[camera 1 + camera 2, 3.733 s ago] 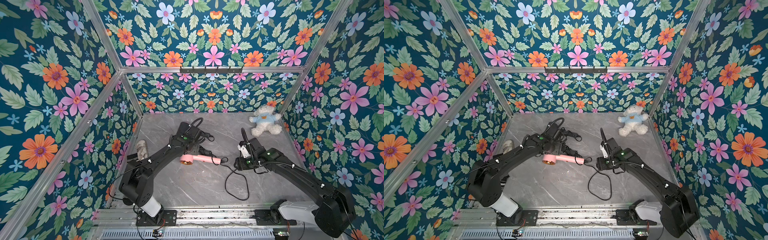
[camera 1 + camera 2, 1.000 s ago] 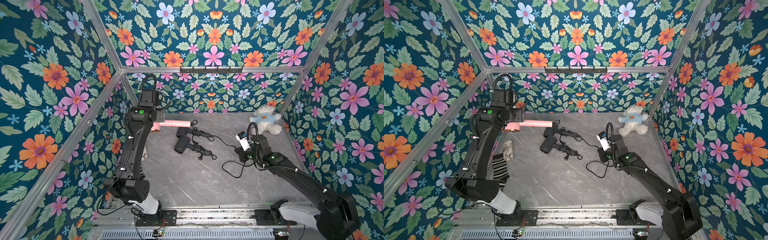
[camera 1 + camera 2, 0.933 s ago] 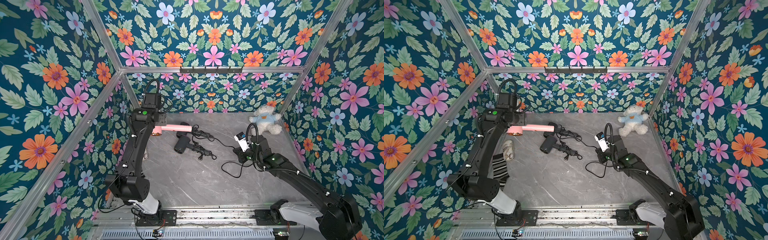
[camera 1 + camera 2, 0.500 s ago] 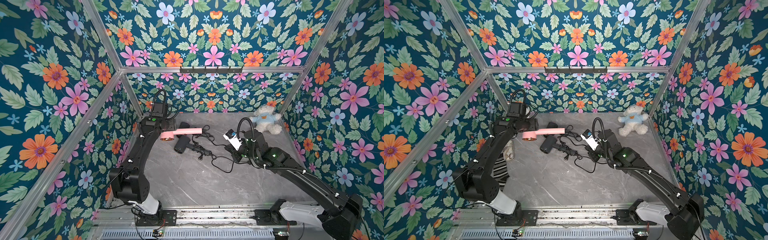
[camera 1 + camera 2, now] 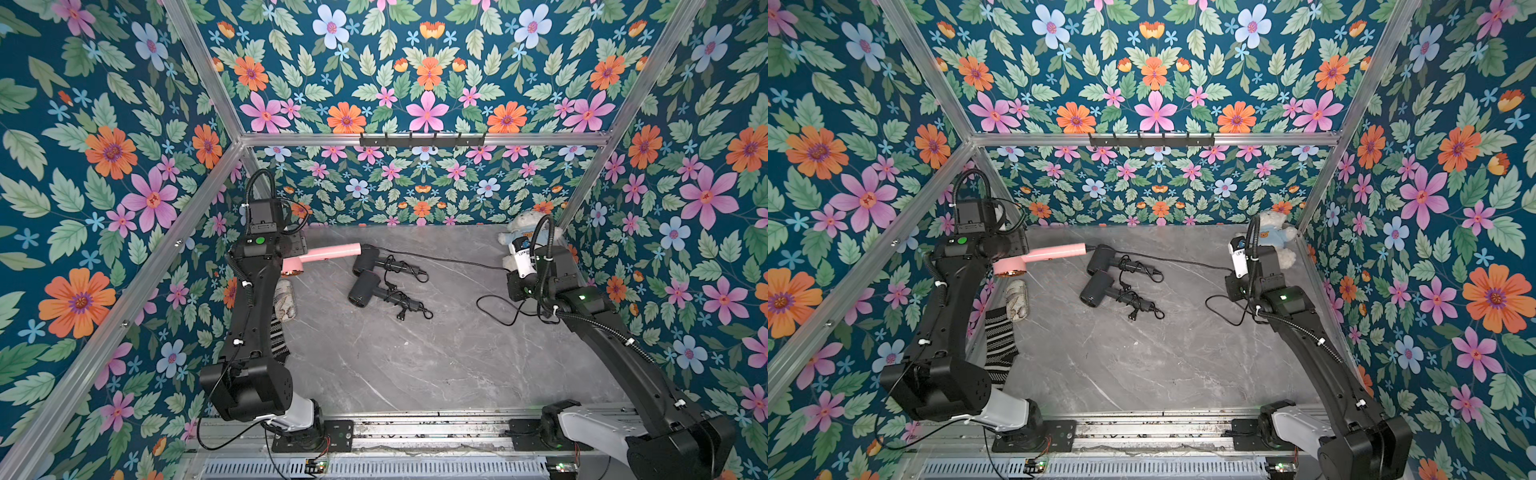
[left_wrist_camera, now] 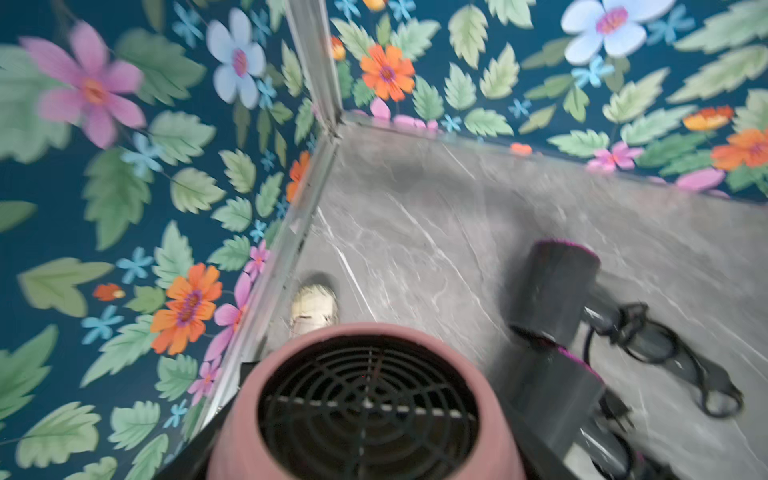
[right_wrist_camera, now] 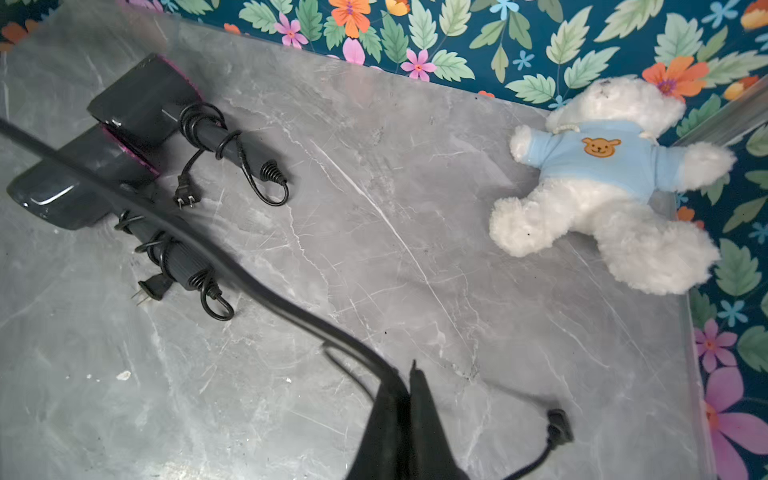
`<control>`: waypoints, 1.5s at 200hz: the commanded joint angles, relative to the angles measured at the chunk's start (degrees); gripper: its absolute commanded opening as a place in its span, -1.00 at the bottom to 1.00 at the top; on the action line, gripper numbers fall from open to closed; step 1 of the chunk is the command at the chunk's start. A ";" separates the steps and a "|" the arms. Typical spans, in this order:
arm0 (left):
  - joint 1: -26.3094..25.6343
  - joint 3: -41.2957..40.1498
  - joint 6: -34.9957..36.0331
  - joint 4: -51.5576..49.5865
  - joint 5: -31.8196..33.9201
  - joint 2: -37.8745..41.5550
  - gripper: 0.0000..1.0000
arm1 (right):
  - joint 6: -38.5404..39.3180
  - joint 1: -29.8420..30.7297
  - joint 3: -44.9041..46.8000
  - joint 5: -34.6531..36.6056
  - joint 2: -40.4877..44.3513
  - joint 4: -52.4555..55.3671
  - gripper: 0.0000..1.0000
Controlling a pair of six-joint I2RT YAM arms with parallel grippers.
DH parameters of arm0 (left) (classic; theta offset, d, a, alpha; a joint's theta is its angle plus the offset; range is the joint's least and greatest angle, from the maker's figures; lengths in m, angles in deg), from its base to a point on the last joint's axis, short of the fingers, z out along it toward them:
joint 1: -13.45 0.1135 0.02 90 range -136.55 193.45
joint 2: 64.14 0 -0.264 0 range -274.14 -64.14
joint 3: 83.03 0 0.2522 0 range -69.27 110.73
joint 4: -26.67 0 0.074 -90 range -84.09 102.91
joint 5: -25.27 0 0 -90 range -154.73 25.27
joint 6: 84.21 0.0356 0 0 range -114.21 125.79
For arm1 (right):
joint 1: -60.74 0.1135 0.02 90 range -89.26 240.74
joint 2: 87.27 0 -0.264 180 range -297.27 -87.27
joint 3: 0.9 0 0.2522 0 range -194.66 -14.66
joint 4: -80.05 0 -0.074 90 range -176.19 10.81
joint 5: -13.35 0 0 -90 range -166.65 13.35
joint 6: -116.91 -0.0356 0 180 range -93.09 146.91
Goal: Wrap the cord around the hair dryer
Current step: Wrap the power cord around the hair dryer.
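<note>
The pink hair dryer (image 5: 328,252) (image 5: 1050,252) hangs above the table's back left, handle pointing right. My left gripper (image 5: 296,248) (image 5: 1014,246) is shut on its head. The left wrist view has at its bottom middle the dryer's round grille (image 6: 365,407), which hides the fingers. The black cord (image 5: 449,260) (image 5: 1183,262) runs nearly straight from the handle's end to my right gripper (image 5: 512,272) (image 7: 409,374), which is shut on it at the right, by the teddy bear. Slack cord (image 5: 498,309) loops on the table beneath, ending at the plug (image 7: 559,428).
Two black hair dryers (image 5: 365,266) (image 5: 361,293) with wrapped cords lie mid-table under the pink cord's line. A white teddy bear (image 7: 602,178) sits in the back right corner. A striped sock (image 5: 276,336) and a pale roll (image 5: 286,299) lie along the left wall.
My right gripper has drawn the cord off to the right, pulling it straight. My left gripper has carried the pink hair dryer a little back and left.
</note>
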 commanded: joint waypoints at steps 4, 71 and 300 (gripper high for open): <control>1.65 -1.43 -0.90 5.61 13.41 0.41 -1.00 | -2.39 -1.65 -0.56 5.94 0.59 3.99 -1.00; -4.35 -3.86 -10.80 11.16 -10.13 0.68 -1.00 | 7.46 14.04 1.09 8.12 -3.73 3.58 -1.00; -24.40 -23.75 -6.17 28.10 -42.63 7.04 -1.00 | 13.71 10.74 -14.56 -4.58 -22.17 -3.39 -1.00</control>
